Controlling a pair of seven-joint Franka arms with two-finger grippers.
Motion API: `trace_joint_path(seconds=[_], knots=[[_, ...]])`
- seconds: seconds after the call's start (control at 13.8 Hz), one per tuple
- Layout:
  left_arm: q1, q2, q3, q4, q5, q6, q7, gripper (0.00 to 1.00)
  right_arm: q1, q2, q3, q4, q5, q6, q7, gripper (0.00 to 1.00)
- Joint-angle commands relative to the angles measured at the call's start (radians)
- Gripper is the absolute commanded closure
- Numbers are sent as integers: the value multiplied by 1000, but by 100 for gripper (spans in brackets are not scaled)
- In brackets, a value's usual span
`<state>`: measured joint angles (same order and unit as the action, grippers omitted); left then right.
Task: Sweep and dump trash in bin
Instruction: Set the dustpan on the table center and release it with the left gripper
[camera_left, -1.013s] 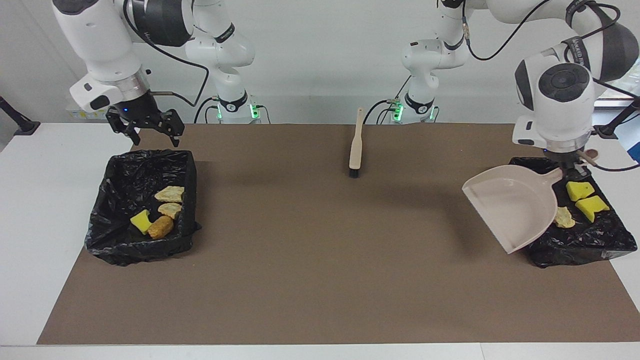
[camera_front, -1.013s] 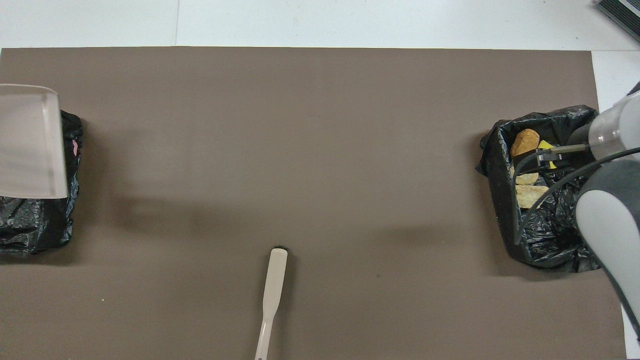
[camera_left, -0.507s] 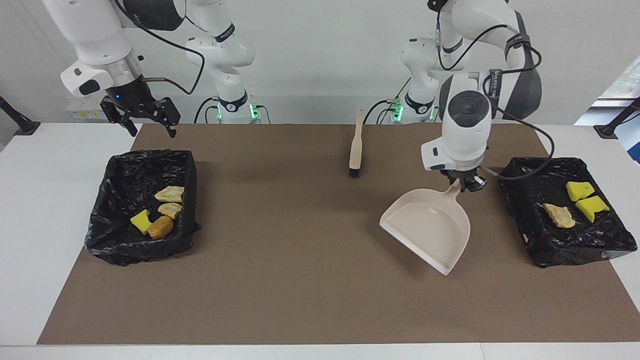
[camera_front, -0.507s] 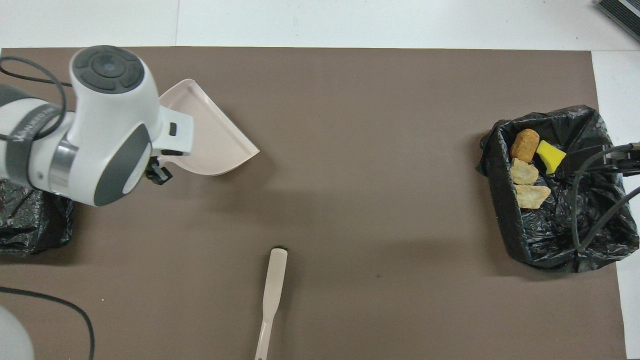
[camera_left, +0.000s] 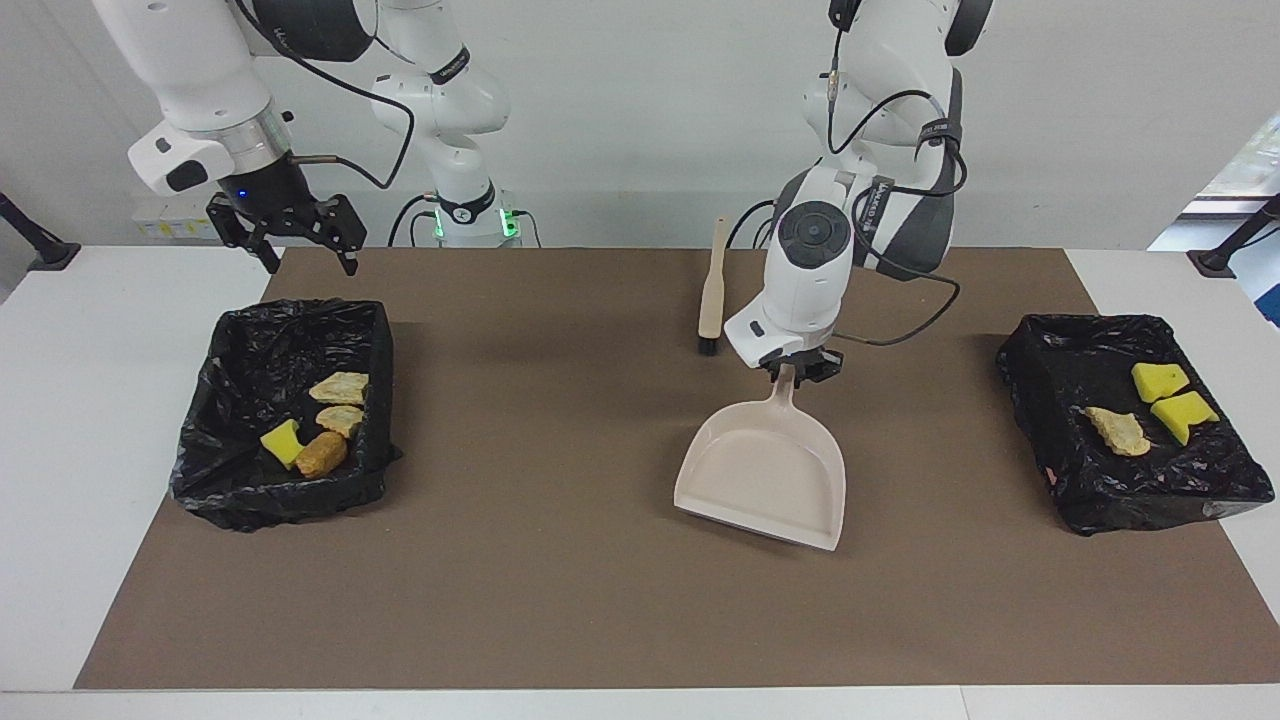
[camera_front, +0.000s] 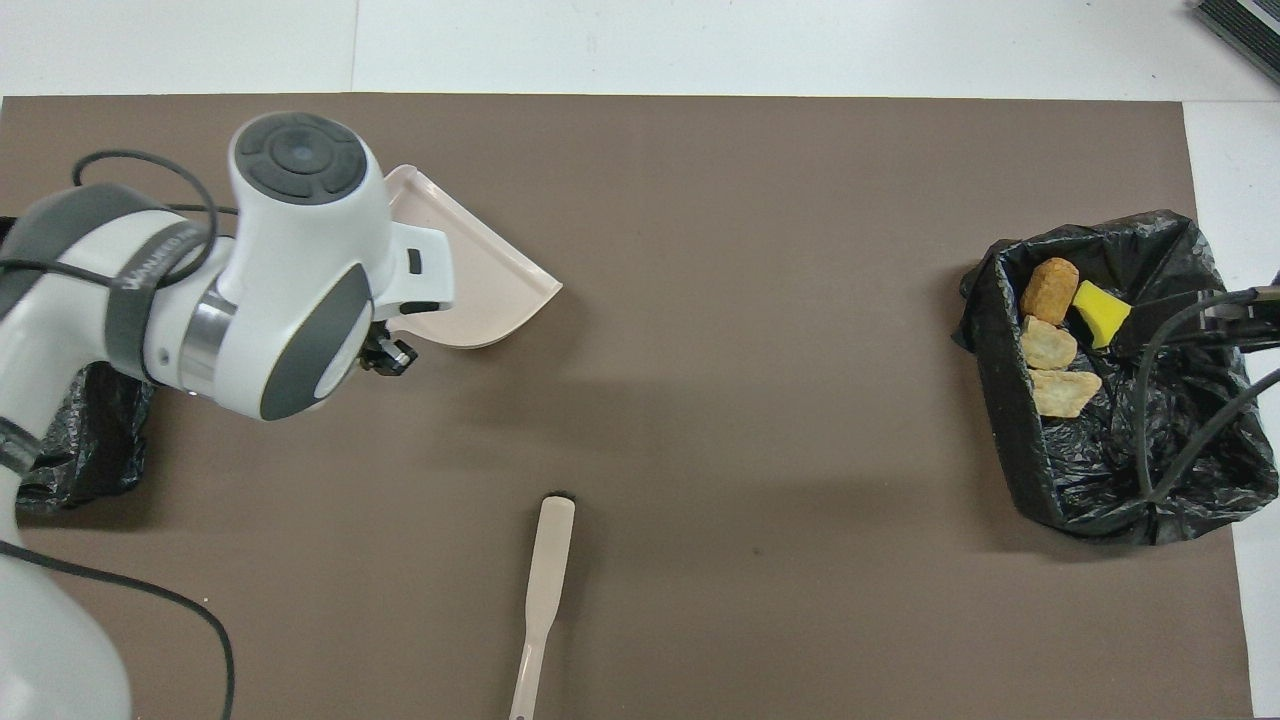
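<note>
My left gripper (camera_left: 797, 372) is shut on the handle of the beige dustpan (camera_left: 762, 472), which hangs empty, low over the middle of the brown mat; it also shows in the overhead view (camera_front: 480, 285). The trash lies in two black-lined bins. The bin (camera_left: 250, 330) at the right arm's end holds a yellow sponge chunk (camera_left: 282, 441), a brown lump (camera_left: 321, 454) and two tan pieces (camera_left: 340, 387). The bin (camera_left: 1060, 340) at the left arm's end holds two yellow chunks (camera_left: 1160, 380) and a tan lump (camera_left: 1118, 432). My right gripper (camera_left: 307, 262) is open and empty, raised over its bin.
The beige brush (camera_left: 711, 290) with black bristles lies on the mat near the robots, between the arm bases; it also shows in the overhead view (camera_front: 545, 580). The brown mat (camera_left: 560, 580) covers most of the white table.
My left arm has carried the dustpan from over the bin at its end toward the middle of the mat and lowered it. My right gripper has risen slightly from its bin.
</note>
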<state>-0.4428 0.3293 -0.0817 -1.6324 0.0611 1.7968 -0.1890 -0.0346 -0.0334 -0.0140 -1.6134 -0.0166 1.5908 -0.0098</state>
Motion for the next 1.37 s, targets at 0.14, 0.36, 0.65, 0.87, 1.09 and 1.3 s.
trace_joint_path(seconds=[0.14,0.36,0.65,0.87,1.09,1.3], knots=[[-62,42,20,-37,-29,101,-125,100,-33,-16,-11,-17,0,-9,-10,0],[-70,63,20,-32,-70,134,-195,91,-13,-16,0,-16,9,-8,-12,0],[-59,51,23,-26,-81,113,-195,0,-18,-16,0,-16,9,-8,-12,0],[-21,-30,42,-24,-69,69,-153,0,-14,-16,0,-17,9,-8,-12,0],[73,-157,43,-29,-69,27,-51,0,-16,-16,0,-16,9,-8,-12,0],[166,-300,43,-26,-70,-98,92,0,-16,-16,0,-16,9,-8,-12,0]])
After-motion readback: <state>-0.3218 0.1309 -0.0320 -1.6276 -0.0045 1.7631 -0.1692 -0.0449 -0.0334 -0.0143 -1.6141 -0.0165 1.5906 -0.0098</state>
